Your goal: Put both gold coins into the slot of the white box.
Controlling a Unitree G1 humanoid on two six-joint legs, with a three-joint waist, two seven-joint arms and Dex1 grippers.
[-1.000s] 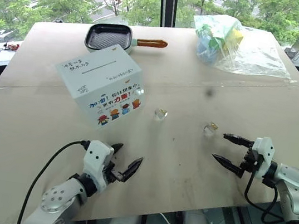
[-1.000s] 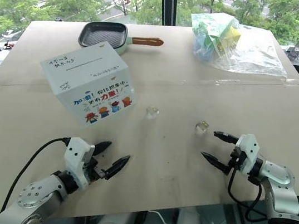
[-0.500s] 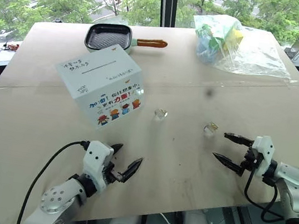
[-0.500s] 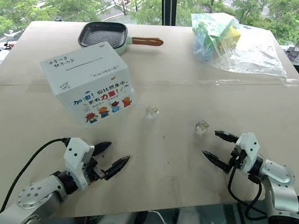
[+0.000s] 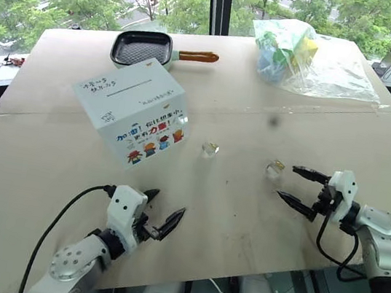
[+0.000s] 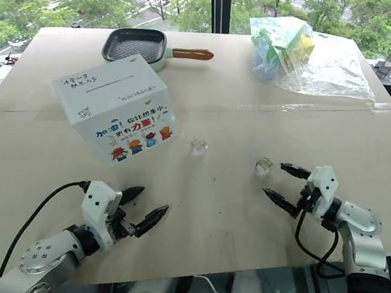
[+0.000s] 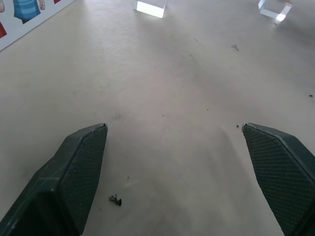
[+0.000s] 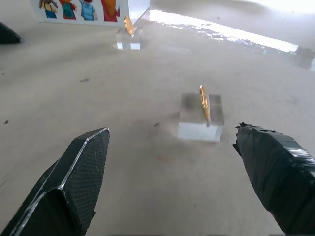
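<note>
- Left gripper (image 5: 157, 218), jaws wide and empty, sits well short of the white box (image 5: 131, 110).
- Right gripper (image 6: 284, 182), jaws spread and empty, has the nearer gold coin (image 8: 204, 102) just ahead.
- Right wrist view shows that coin standing on edge atop a clear block (image 8: 199, 120).

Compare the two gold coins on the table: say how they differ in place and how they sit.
The near coin stands on a clear block just ahead of the right gripper, its jaws open. The far coin stands on a clear block nearer the white box. It leans, while the near coin is upright. Both stand edge-up, unheld.
</note>
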